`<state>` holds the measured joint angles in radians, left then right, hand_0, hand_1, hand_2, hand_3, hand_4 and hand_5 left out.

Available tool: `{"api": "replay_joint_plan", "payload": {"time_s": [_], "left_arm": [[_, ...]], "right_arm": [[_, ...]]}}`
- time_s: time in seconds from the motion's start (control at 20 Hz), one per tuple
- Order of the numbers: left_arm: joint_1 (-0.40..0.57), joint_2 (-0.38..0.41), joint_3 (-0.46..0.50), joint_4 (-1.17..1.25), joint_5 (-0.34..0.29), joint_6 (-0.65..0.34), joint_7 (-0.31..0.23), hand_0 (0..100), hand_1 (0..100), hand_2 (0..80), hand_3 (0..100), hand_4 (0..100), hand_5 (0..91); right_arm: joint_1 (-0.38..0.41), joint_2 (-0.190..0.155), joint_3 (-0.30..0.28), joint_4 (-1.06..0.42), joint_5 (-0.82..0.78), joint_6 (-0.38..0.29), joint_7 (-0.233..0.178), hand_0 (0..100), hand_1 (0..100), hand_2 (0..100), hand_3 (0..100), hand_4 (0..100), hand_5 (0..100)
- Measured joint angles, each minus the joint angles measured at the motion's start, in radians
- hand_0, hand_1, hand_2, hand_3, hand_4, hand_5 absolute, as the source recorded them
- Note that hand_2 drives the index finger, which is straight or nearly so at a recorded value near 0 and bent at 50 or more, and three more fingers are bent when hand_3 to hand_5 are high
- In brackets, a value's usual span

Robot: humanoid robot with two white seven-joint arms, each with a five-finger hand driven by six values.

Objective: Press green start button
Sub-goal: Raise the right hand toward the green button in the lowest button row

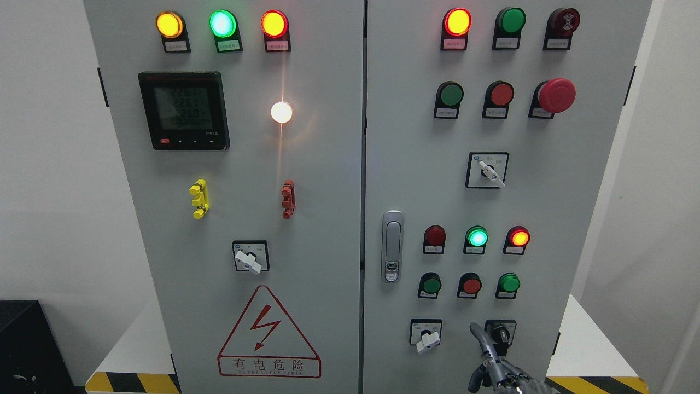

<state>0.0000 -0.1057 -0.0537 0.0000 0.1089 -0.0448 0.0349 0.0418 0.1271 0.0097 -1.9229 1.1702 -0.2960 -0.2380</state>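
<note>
A grey control cabinet [328, 164] fills the view. On its right door, green push buttons sit at upper left [451, 94], lower left [431, 285] and lower right [509, 283], with red buttons [471, 285] between them. A green lamp [477, 237] is lit above the lower row. My right hand [491, 365] comes in at the bottom right. Its index finger [477, 332] points up and the other fingers are curled, holding nothing. The fingertip is below the lower button row, beside a black selector switch [500, 332]. The left arm is out of view.
A red mushroom emergency stop [556, 95] stands out at the upper right. White selector knobs [428, 340] [491, 175] and a door handle [392, 246] protrude from the right door. The left door carries a meter [183, 109], lamps and a warning triangle [268, 334].
</note>
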Motion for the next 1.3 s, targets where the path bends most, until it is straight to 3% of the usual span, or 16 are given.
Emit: {"api": "replay_joint_plan", "payload": {"time_s": [1.3], "left_arm": [[0.0, 0.0, 0.0, 0.0, 0.0, 0.0, 0.0, 12, 56, 0.0, 0, 0, 0.0]], "right_arm": [[-0.179, 0.005, -0.009, 0.176, 0.133, 0.037, 0.001, 35, 32, 0, 81, 82, 97]]}}
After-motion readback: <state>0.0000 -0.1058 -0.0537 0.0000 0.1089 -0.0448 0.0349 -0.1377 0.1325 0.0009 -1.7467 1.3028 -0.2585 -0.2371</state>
